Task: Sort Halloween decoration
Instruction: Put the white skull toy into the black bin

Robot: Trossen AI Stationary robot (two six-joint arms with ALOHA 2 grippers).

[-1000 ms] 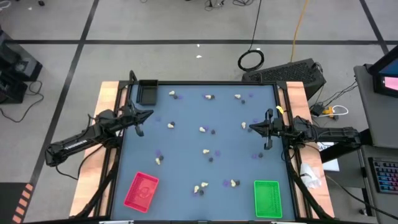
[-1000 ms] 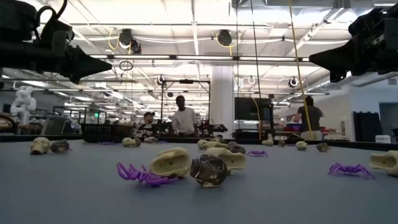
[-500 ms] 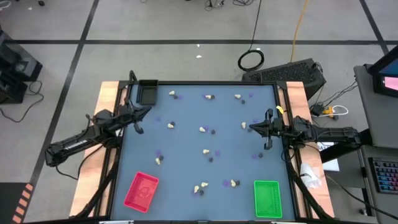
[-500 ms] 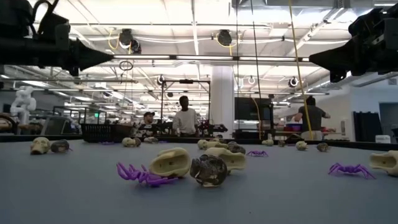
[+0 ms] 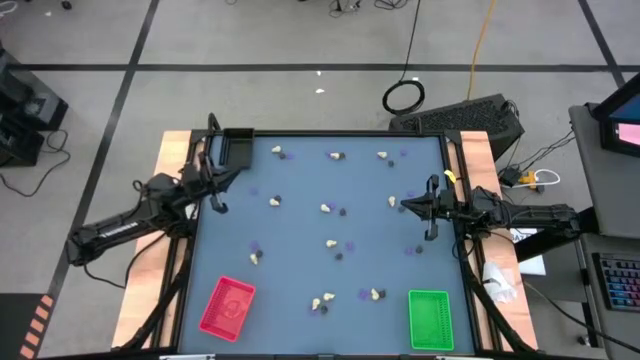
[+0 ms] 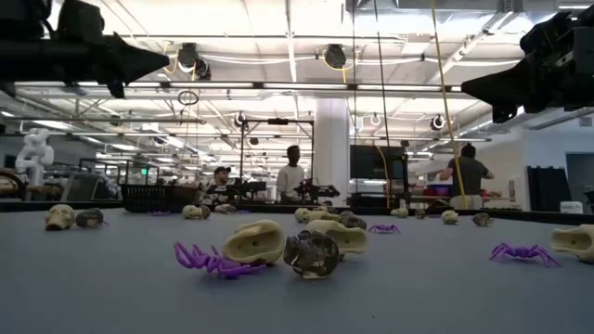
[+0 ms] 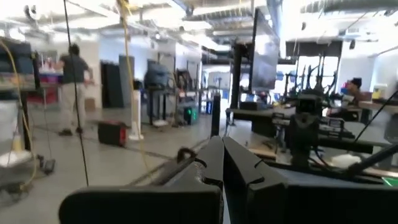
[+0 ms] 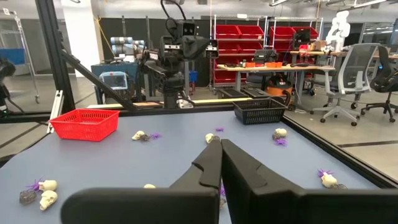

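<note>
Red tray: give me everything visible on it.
The red tray is a shallow rectangular basket of what looks like moulded plastic, with mesh-patterned walls and floor and a thicker rim. From above it sits near the table's front left corner, turned slightly askew to the table edge. In the right wrist view it stands flat on the blue-grey surface. It looks empty; no trinket and neither hand touches it. The nearest trinkets lie apart from it on the table.

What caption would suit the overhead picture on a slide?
Two robot arms, left gripper and right gripper shut, poised above a blue table scattered with Halloween trinkets.
</note>
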